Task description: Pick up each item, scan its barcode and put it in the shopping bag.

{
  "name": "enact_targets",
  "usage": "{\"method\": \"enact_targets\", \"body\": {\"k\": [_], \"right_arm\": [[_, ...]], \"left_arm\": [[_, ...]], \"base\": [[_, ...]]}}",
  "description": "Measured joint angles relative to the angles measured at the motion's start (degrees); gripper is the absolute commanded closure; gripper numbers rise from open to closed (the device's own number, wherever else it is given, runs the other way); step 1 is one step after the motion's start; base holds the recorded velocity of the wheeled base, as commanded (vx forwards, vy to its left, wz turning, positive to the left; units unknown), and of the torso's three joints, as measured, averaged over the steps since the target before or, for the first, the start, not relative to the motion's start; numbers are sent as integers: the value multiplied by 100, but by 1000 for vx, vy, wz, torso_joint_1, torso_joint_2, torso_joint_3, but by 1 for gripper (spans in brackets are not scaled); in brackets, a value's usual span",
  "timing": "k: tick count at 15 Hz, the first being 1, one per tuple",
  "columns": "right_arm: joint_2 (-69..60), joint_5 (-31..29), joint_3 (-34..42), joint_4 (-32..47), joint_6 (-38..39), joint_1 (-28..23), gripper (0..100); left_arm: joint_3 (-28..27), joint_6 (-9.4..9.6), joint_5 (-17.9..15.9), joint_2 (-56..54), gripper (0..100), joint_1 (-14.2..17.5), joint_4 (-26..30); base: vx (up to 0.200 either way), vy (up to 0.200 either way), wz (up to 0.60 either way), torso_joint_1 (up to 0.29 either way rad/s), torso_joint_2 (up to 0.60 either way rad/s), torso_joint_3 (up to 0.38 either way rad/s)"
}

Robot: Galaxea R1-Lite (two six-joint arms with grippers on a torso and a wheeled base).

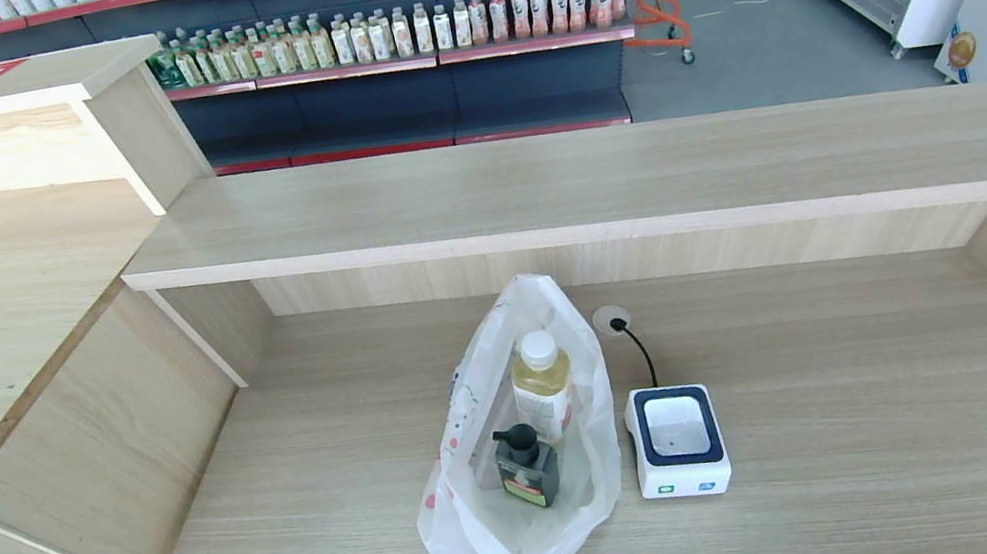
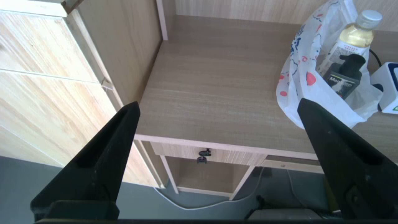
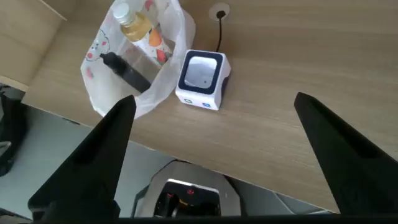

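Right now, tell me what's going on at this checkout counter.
Nothing is being handled. The shopping bag sits open on the counter, beside the scanner, with a drink bottle and a dark pump bottle already inside. The left end effector and right end effector are open and empty near the counter's front edge, so the bagging looks done.

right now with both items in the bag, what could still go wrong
1. The shopping bag is limp plastic lying close to the counter's front edge; a nudge could slide it off.
2. The bottle and pump bottle sit in its open mouth and might tip out if it slumps.
3. The bag sits right beside the scanner; dragging the bag could shift the scanner.
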Motion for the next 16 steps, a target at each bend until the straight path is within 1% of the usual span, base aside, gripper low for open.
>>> {"method": "enact_targets", "body": {"k": [2,4,6,8,9,16], "right_arm": [[-1440,-212,513,651,-260,-317,0],[-2578,-819,880,1445,-488,-553,0],[-3316,-1098,1056,1768,-550,-592,0],[-3705,-1134,1117,1807,-550,-567,0],[-3805,-1134,1119,1798,-545,-562,100],[-3994,-1134,1133,1798,-550,-561,100]], "left_arm": [[0,0,-4,0,0,0,0],[0,0,-1,0,0,0,0],[0,0,-1,0,0,0,0],[0,0,-1,0,0,0,0],[0,0,-1,0,0,0,0],[0,0,-1,0,0,0,0]], "base": [[0,0,0,0,0,0],[0,0,0,0,0,0],[0,0,0,0,0,0],[0,0,0,0,0,0],[0,0,0,0,0,0],[0,0,0,0,0,0]]}}
